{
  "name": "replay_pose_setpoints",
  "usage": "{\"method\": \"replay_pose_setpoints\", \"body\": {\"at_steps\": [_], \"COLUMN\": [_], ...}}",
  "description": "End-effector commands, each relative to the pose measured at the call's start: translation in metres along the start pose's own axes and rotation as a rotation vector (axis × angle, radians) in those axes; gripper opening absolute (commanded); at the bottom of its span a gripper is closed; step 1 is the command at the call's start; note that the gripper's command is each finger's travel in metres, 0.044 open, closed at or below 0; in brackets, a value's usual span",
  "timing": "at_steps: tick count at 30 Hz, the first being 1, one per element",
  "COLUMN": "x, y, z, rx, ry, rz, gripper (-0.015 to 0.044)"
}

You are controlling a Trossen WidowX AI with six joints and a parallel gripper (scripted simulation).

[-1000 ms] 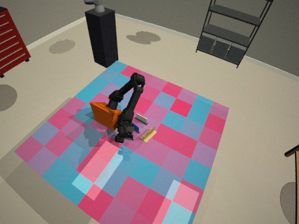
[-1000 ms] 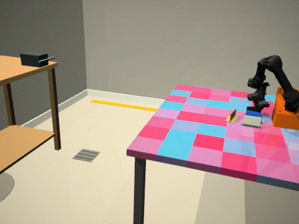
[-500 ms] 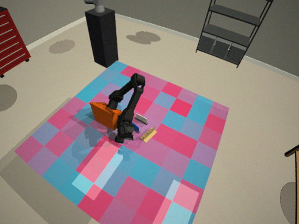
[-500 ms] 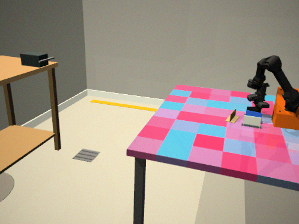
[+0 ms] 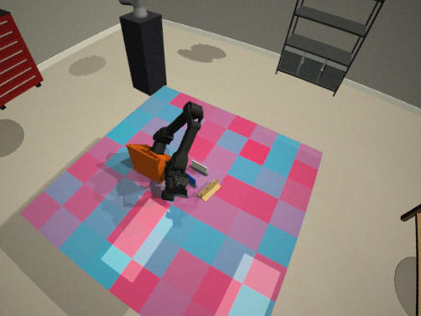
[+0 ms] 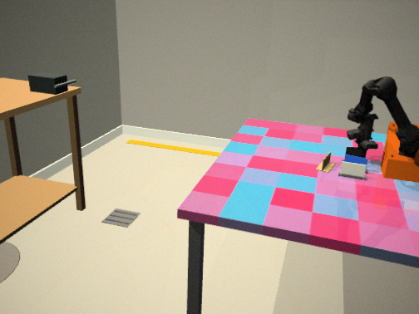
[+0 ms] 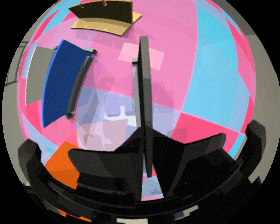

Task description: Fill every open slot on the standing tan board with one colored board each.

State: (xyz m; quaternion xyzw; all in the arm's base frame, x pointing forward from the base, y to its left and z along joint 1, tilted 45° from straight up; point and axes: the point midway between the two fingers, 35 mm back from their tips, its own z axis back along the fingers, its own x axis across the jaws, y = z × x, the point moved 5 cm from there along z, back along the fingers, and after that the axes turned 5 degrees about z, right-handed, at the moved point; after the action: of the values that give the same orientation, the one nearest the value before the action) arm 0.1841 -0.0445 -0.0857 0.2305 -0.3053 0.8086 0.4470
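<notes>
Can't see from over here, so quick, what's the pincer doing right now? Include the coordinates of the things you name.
Pincer (image 5: 180,192) (image 6: 361,148) (image 7: 145,145): closed on the black board (image 6: 352,151) (image 7: 145,95), which stands upright between its fingers.

The arm arches over, its jaws (image 5: 177,196) (image 6: 357,148) pointing down, clamped shut.

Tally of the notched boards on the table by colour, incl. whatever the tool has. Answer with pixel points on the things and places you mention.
Tan: 1 (image 5: 210,191) (image 6: 327,161) (image 7: 102,12)
Blue: 1 (image 5: 191,180) (image 6: 355,159) (image 7: 62,82)
White: 1 (image 5: 199,167) (image 6: 353,169) (image 7: 39,75)
Black: 1 (image 6: 354,151) (image 7: 145,85), in the tool (image 7: 145,145)
Total: 4
</notes>
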Motion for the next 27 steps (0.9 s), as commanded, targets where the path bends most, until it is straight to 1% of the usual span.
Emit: {"method": "replay_pose_setpoints", "body": {"at_steps": [1, 27], "x": [0.000, -0.001], "y": [-0.001, -0.001], "z": [0.010, 0.064], "rx": [0.000, 0.002], "ry": [0.006, 0.008], "rz": [0.006, 0.006], "gripper": [0.0000, 0.0000]}}
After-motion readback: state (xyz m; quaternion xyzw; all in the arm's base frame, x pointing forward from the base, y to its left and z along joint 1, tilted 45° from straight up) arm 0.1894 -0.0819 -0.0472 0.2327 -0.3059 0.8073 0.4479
